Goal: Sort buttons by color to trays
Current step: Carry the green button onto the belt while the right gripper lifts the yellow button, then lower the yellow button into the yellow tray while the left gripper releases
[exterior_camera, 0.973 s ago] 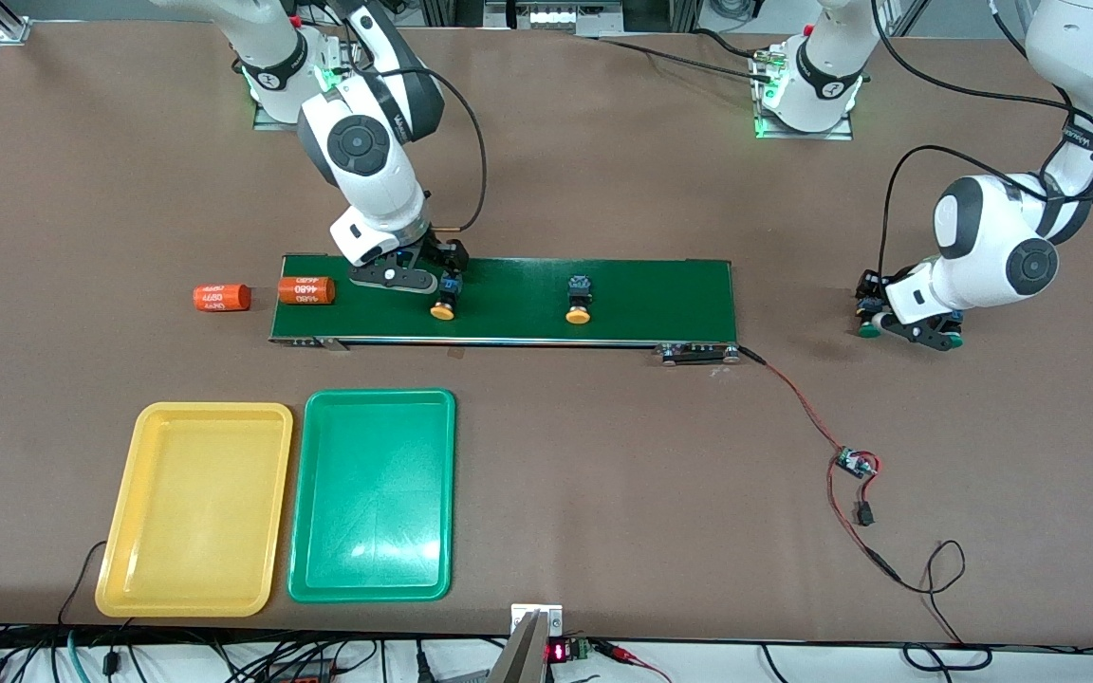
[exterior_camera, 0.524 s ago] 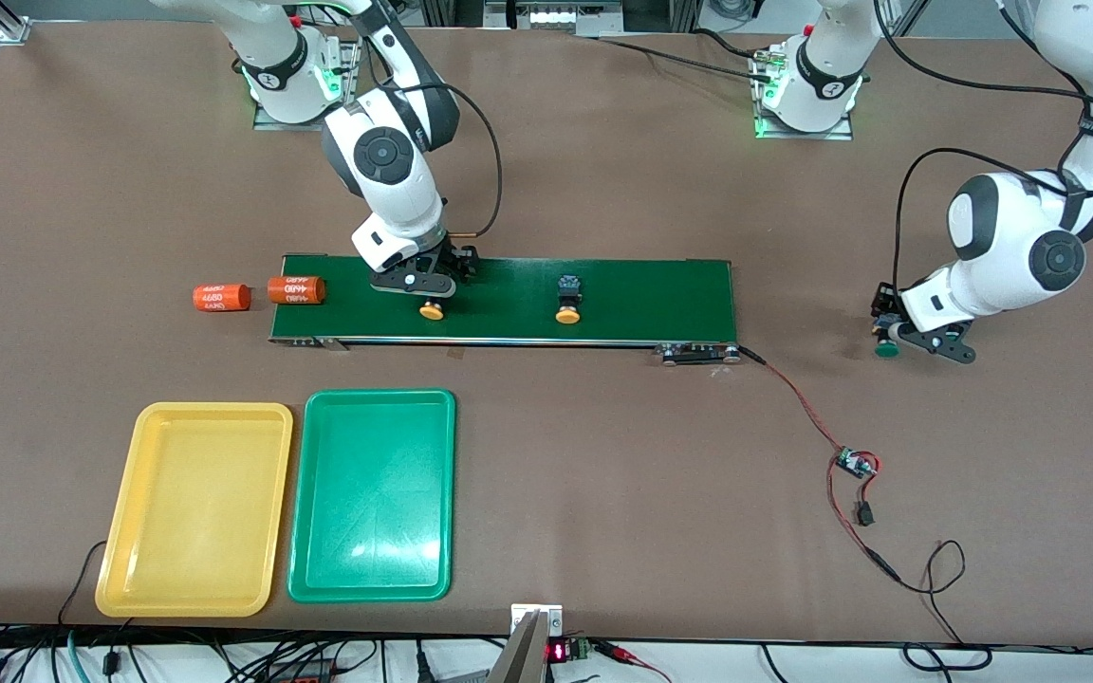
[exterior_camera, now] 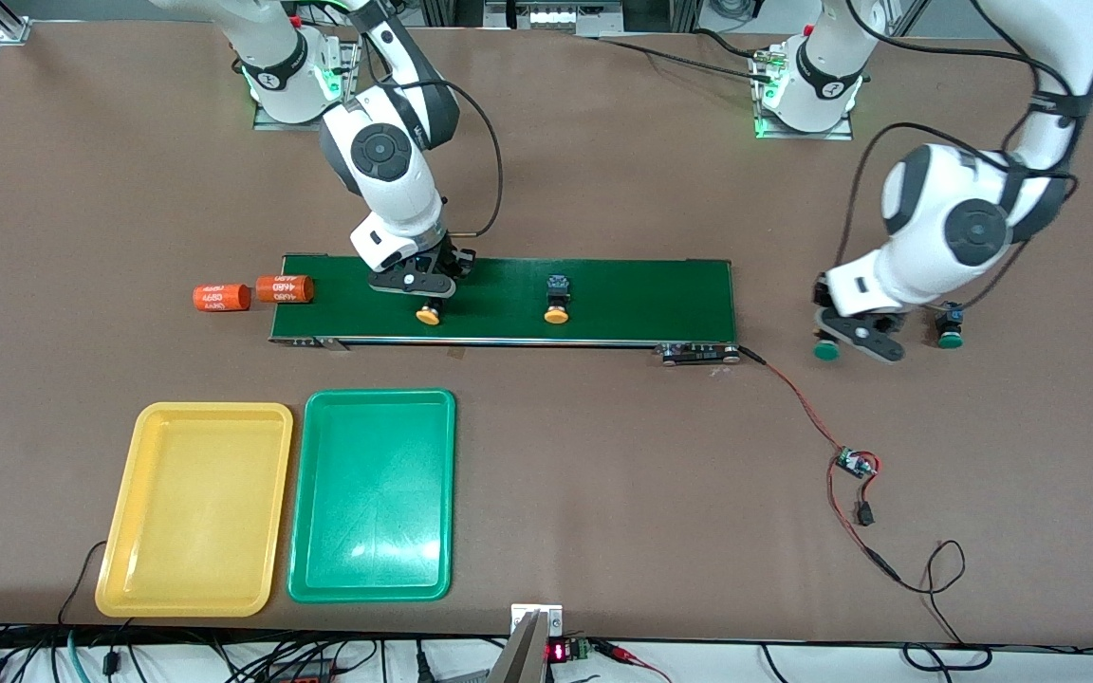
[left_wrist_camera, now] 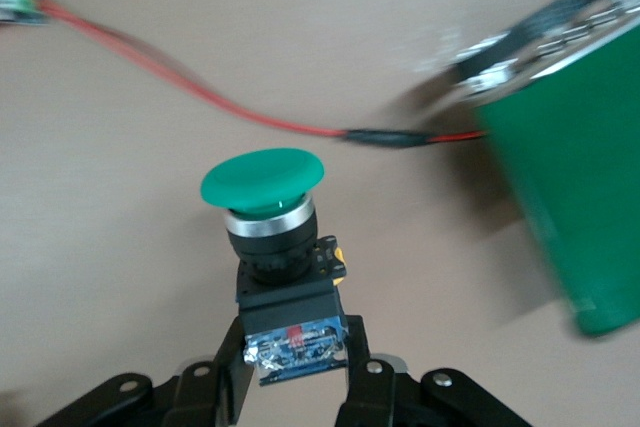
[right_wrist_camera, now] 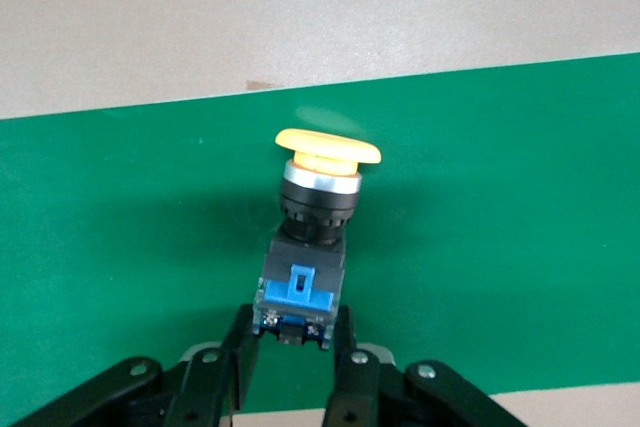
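While over belt (exterior_camera: 603,299) | right gripper (right_wrist_camera: 296,342) clamped on yellow button (right_wrist_camera: 308,237) | left gripper (left_wrist_camera: 295,362) clamped on green button (left_wrist_camera: 275,237), above table (exterior_camera: 603,493)

Four buttons and two trays on the table.

One yellow button (exterior_camera: 428,315) lay on its side on the green belt, its blue-and-black body clamped by the right gripper (right_wrist_camera: 292,342), the cap pointing to the front camera. A second yellow button (exterior_camera: 556,302) lay free on the same belt, more toward the left arm's end. One green button (left_wrist_camera: 275,247) was held by its body in the left gripper (left_wrist_camera: 296,372), over the bare table. Another green button (exterior_camera: 949,333) lay on the table just beside it. The yellow tray (exterior_camera: 194,509) and the green tray (exterior_camera: 373,496) lay flat, side by side, both empty, nearer to the front camera than the belt.
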